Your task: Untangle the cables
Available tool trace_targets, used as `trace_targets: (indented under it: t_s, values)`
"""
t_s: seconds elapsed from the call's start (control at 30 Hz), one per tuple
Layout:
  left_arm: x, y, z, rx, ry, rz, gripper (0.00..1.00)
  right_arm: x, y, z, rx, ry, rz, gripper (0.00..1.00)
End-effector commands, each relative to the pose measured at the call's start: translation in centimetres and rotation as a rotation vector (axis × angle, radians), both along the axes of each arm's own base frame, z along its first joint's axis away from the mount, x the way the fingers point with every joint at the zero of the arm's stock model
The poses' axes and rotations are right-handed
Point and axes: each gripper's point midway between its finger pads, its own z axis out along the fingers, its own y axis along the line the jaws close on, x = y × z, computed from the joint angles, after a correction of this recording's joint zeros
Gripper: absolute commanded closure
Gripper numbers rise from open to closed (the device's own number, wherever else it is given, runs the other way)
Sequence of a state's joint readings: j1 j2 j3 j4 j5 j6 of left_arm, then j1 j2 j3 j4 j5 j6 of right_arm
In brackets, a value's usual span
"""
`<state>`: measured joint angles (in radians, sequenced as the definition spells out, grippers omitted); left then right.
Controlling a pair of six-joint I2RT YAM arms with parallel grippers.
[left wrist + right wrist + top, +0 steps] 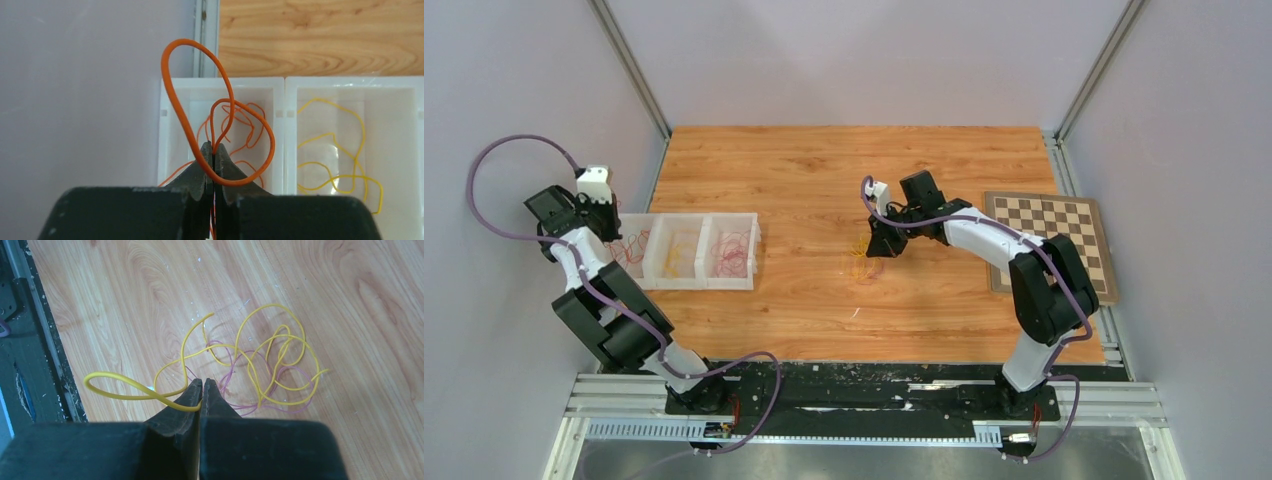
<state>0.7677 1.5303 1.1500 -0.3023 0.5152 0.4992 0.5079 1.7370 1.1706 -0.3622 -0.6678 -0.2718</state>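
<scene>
My left gripper point(214, 149) is shut on an orange cable point(176, 100) that loops up above its jaws, held over the leftmost compartment of the white bin point(165, 130); more orange cables point(245, 125) lie in that compartment. In the top view the left gripper point(606, 215) is above the bin's left end. My right gripper point(202, 385) is shut on a yellow cable point(120, 389) above the table. Below it a tangle of yellow cables point(280, 355) and a thin pink cable point(235, 370) lies on the wood. The tangle also shows in the top view point(862, 262) under the right gripper point(882, 243).
The white bin point(656, 284) has three compartments: orange cables at left, yellow cables point(340, 160) in the middle, red ones point(732, 252) at right. A chessboard point(1074, 222) lies at the table's right edge. A grey wall stands close to the left of the bin.
</scene>
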Motion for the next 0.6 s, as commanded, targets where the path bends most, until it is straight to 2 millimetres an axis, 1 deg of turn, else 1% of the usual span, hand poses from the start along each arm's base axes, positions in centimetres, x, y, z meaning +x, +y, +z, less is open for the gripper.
trace_targets:
  t_s: [0.0, 0.17, 0.23, 0.27, 0.3, 0.33, 0.37, 0.4, 0.43, 0.47, 0.5, 0.53, 0.57]
  values:
    - [-0.5, 0.0, -2.7, 0.007, 0.062, -0.060, 1.00, 0.7, 0.7, 1.0, 0.026, -0.019, 0.022, 1.00]
    - [-1.4, 0.3, -6.1, 0.004, 0.143, -0.060, 0.99, 0.7, 0.6, 0.8, 0.021, -0.018, 0.024, 1.00]
    - [-1.6, 0.4, -6.8, 0.005, 0.166, -0.054, 0.91, 0.6, 0.5, 0.7, 0.019, -0.014, 0.024, 1.00]
    - [-1.8, 0.4, -6.9, 0.002, 0.171, -0.051, 0.83, 0.6, 0.6, 0.7, 0.019, -0.012, 0.024, 1.00]
    - [-1.9, 0.3, -6.9, 0.000, 0.178, -0.050, 0.79, 0.7, 0.5, 0.6, 0.019, -0.011, 0.024, 1.00]
    - [-2.0, 0.3, -6.8, -0.001, 0.178, -0.047, 0.72, 0.6, 0.6, 0.6, 0.019, -0.009, 0.025, 1.00]
    - [-2.0, 0.1, -6.3, -0.002, 0.170, -0.046, 0.68, 0.6, 0.6, 0.6, 0.019, -0.008, 0.025, 1.00]
    - [-2.1, -0.1, -5.9, -0.001, 0.163, -0.050, 0.60, 0.6, 0.5, 0.6, 0.018, -0.007, 0.025, 1.00]
    - [-2.1, -0.5, -5.0, -0.001, 0.148, -0.056, 0.56, 0.5, 0.5, 0.5, 0.017, -0.005, 0.026, 1.00]
    - [-2.1, -0.8, -4.5, 0.001, 0.139, -0.060, 0.50, 0.6, 0.5, 0.6, 0.016, -0.006, 0.025, 1.00]
    - [-2.2, -1.2, -3.3, 0.009, 0.122, -0.061, 0.48, 0.5, 0.4, 0.6, 0.016, -0.004, 0.026, 1.00]
    - [-2.1, -1.6, -2.7, 0.016, 0.115, -0.069, 0.44, 0.4, 0.4, 0.6, 0.015, -0.004, 0.027, 1.00]
    - [-2.3, -1.9, -1.6, 0.028, 0.104, -0.066, 0.43, 0.4, 0.4, 0.6, 0.016, -0.005, 0.029, 1.00]
